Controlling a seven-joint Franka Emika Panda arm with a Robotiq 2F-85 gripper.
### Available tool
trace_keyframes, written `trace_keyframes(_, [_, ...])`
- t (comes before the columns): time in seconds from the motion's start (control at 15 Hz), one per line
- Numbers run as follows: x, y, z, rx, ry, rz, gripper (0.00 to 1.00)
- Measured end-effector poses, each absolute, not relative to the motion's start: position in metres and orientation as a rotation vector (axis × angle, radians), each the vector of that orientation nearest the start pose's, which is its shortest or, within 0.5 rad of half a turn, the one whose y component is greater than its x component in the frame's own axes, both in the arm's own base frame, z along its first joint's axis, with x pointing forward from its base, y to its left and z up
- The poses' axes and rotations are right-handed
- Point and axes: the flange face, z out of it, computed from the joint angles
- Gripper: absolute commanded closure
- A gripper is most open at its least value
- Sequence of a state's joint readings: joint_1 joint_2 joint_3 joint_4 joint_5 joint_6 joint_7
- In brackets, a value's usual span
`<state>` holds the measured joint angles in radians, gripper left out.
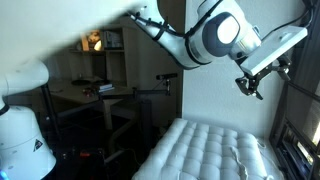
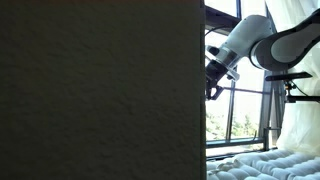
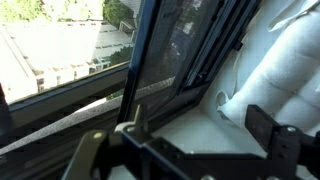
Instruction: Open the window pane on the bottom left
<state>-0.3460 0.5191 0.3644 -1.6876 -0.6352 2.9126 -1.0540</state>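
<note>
Closest to us in the wrist view, the black two-finger gripper (image 3: 178, 138) fills the lower edge. Its fingers (image 3: 272, 135) are spread wide apart with nothing between them. Just ahead of them, not touched, stands the window pane (image 3: 168, 45), a narrow sheet of dark, reflective glass in a thin black metal frame. It sits low in the window and slants across the picture. Crumpled white fabric (image 3: 285, 50) lies beside it. Through the brighter glass on its other side we see pale flat rooftops (image 3: 50, 60) and green trees (image 3: 60, 8) beyond.

In an exterior view the jointed white robot arm (image 1: 215, 35) holds the gripper above a white quilted mattress (image 1: 210, 150), close to the window at the picture's edge. In an exterior view a broad dark panel (image 2: 100, 90) hides most of the room, and the arm hangs before tall dark-framed panes (image 2: 250, 115).
</note>
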Motion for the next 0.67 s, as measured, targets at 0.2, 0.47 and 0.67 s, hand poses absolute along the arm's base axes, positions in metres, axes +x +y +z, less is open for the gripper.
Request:
trace_keyframes(0.2, [0.715, 0.008, 0.395, 1.810, 1.728, 0.706, 0.00])
trace_keyframes(0.47, [0.718, 0.010, 0.400, 1.805, 1.720, 0.721, 0.00])
trace_keyframes(0.67, [0.730, 0.011, 0.404, 1.878, 1.652, 0.752, 0.00])
